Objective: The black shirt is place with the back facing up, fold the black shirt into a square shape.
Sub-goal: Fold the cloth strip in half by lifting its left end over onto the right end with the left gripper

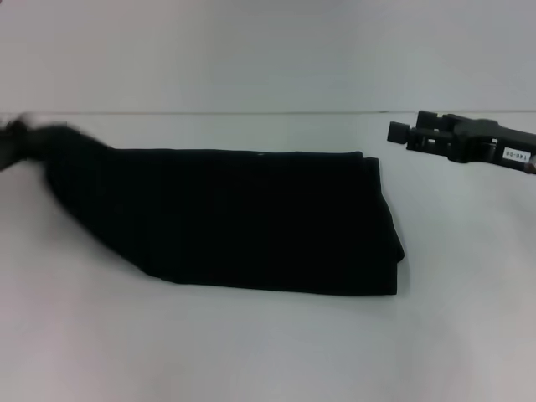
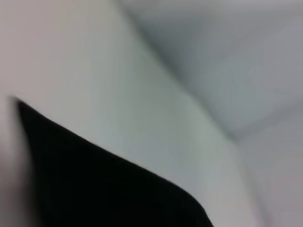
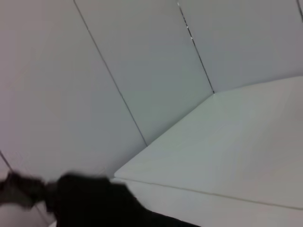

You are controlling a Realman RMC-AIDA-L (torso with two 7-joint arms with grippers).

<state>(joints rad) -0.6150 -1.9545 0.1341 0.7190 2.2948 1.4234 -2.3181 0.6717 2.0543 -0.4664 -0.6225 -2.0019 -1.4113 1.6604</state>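
Note:
The black shirt (image 1: 251,222) lies across the white table (image 1: 268,352) as a long folded band, its right end squared off near the table's middle right. The band's left end is drawn up and outward to my left gripper (image 1: 15,141), which is blurred at the far left edge and shut on that end. The left wrist view shows only a dark corner of the black shirt (image 2: 104,189). The right wrist view shows the black shirt (image 3: 94,203) bunched at my left gripper (image 3: 19,189). My right gripper (image 1: 412,127) hovers open at the back right, apart from the cloth, holding nothing.
A pale panelled wall (image 3: 142,71) stands behind the table's far edge (image 1: 268,113). Bare white tabletop surrounds the shirt in front and to the right.

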